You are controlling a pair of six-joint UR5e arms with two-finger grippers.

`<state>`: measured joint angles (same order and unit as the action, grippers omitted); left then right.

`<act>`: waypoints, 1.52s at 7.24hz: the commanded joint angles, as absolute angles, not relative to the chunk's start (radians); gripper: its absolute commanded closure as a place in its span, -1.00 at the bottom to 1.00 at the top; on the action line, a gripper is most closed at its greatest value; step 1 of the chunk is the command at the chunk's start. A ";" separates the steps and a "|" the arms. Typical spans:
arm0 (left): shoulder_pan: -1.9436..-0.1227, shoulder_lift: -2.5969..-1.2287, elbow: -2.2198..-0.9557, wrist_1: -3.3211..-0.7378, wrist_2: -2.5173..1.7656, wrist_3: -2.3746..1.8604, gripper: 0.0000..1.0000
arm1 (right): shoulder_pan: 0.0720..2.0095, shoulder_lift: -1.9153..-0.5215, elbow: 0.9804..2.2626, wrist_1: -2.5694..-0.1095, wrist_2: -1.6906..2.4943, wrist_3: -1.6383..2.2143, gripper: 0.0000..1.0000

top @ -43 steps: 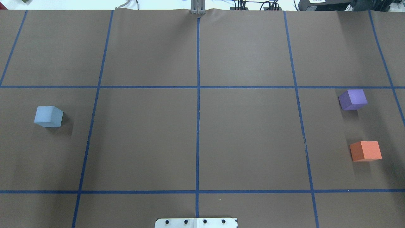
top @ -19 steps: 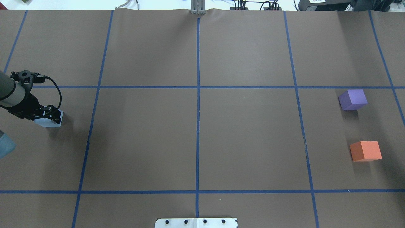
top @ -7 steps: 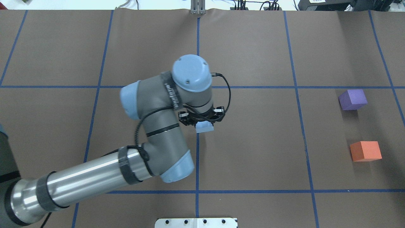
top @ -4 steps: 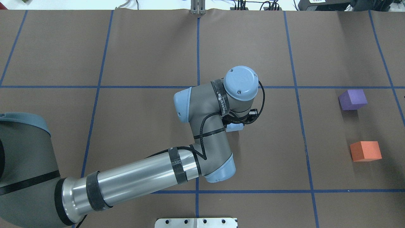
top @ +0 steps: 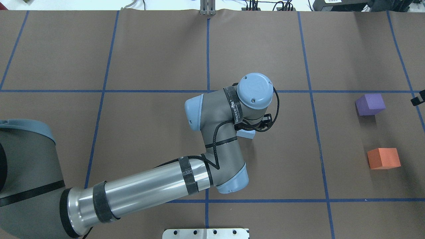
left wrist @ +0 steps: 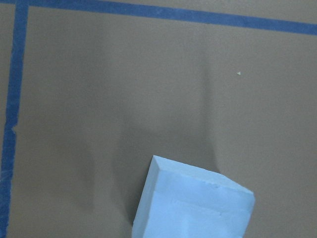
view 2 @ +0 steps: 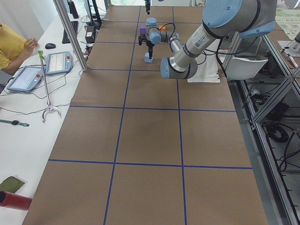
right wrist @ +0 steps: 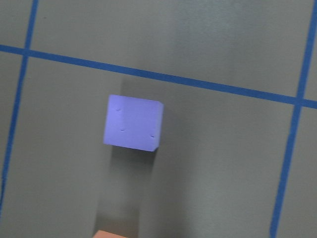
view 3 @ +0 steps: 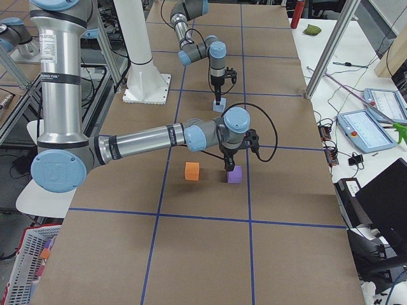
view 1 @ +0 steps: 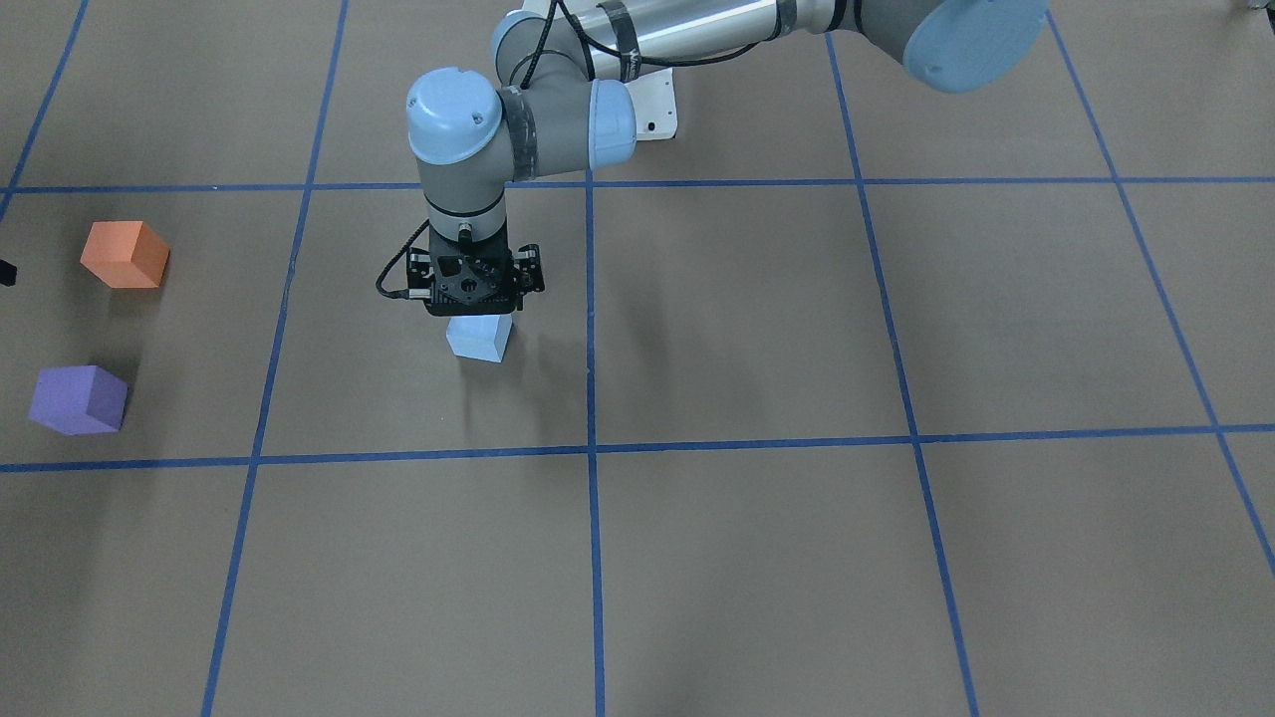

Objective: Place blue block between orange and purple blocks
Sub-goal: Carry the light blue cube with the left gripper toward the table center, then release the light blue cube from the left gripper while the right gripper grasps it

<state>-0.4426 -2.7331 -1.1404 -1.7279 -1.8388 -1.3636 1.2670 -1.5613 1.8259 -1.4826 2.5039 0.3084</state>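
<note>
The pale blue block (view 1: 479, 337) sits just beneath my open left gripper (view 1: 478, 321), near the table's middle, on the brown surface. It also shows in the overhead view (top: 247, 133) and the left wrist view (left wrist: 193, 203). The purple block (top: 370, 104) and the orange block (top: 383, 158) stand apart at the far right, a gap between them. My right gripper (view 3: 227, 164) hovers by the purple block (view 3: 234, 175); only a black bit shows at the overhead edge (top: 418, 98), and I cannot tell whether it is open or closed. The right wrist view looks down on the purple block (right wrist: 133, 123).
Blue tape lines divide the brown table into squares. The white base plate (top: 206, 233) lies at the near edge. My left arm (top: 149, 189) stretches across the left half. A person with tablets (view 2: 14, 42) sits beside the table's far side.
My left gripper took the blue block at the far left and carried it right to the middle; it is still moving. A bit of the right gripper appeared at the right edge.
</note>
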 commanded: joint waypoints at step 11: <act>-0.767 -2.033 -1.864 -1.638 -2.095 -1.092 -0.99 | 0.554 -1.091 1.717 -1.342 1.858 1.698 -0.98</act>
